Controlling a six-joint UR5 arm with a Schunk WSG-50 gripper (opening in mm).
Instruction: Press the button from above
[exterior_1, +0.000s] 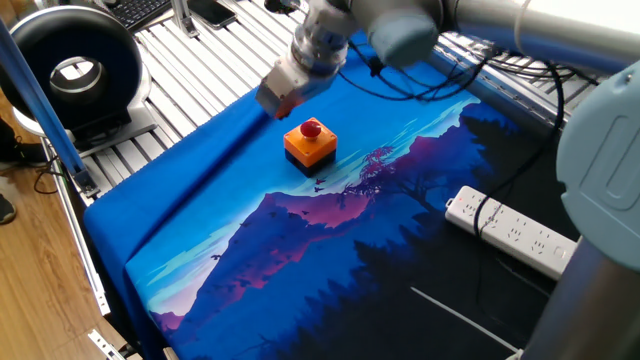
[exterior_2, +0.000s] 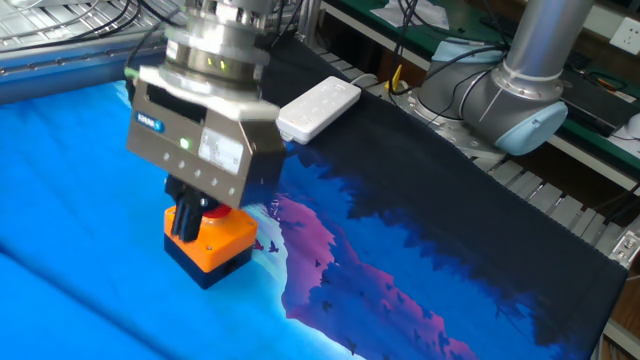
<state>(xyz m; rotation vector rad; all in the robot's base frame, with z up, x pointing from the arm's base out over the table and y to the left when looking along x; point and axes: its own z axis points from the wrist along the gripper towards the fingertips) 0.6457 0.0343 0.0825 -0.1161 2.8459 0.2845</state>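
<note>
The button (exterior_1: 311, 128) is a red round cap on an orange box (exterior_1: 309, 146) with a black base, standing on the blue printed mat. In one fixed view my gripper (exterior_1: 282, 100) is blurred and sits up and to the left of the box. In the other fixed view the gripper (exterior_2: 185, 230) hangs over the box's left side. Its dark fingers (exterior_2: 184, 215) cover part of the orange box (exterior_2: 222, 238) and the left edge of the red cap (exterior_2: 216, 210). No view shows a gap or contact between the fingertips.
A white power strip (exterior_1: 510, 232) lies on the mat's dark right part and also shows in the other fixed view (exterior_2: 318, 109). Cables trail behind the arm. A black ring light (exterior_1: 72, 66) stands at the far left on the slatted table. The mat's edge drops off at the left.
</note>
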